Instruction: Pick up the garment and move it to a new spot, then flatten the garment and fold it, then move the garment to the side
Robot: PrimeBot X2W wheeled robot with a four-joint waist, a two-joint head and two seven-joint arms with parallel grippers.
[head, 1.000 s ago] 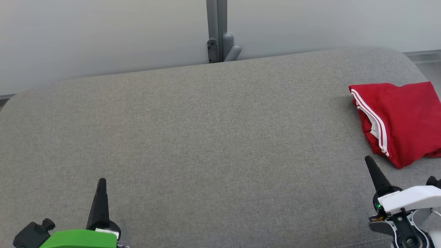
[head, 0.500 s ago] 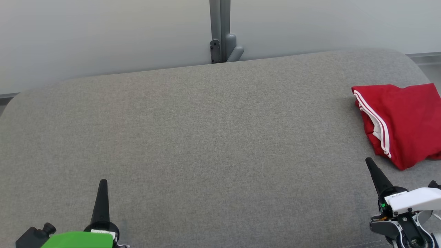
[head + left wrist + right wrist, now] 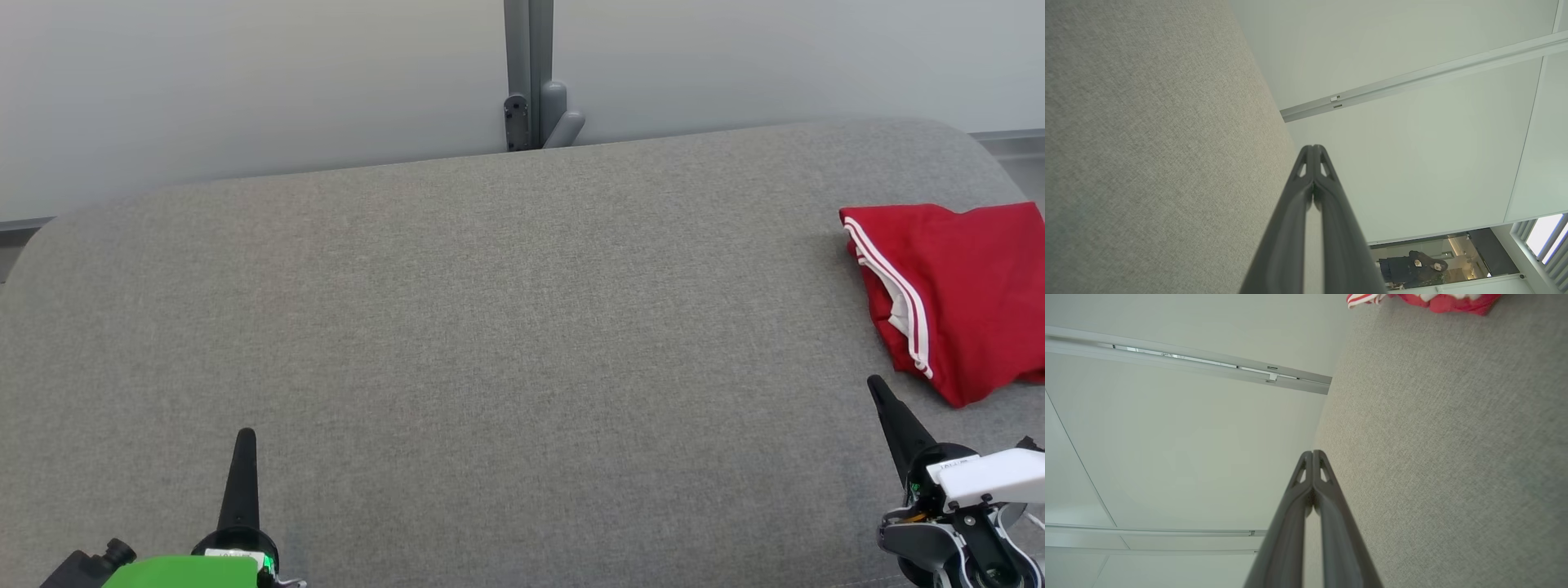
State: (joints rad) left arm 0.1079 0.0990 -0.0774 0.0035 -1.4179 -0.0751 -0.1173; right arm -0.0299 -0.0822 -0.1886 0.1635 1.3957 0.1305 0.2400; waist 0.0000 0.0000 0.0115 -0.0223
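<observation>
Fingers on both our arms were pressed together with nothing between them. We saw the left fingers as one dark spike at the lower left of the head view, rising from a green housing and pointing up over the grey fabric of the desk. From the left wrist camera the same fingers met at their tips, with the desk's cloth on one side and a pale wall on the other. Our right fingers stood at the lower right of the head view, leaning a little leftward out of a white housing. The right wrist camera showed those fingers closed tip to tip above the cloth. The garment, red with white stripes along one edge, lay folded in a compact bundle at the far right of the desk, cut off by the picture's edge, near our right fingers but apart from them. A strip of it showed along the top of the right wrist view. Behind the desk's far edge a grey post stood against the wall.
</observation>
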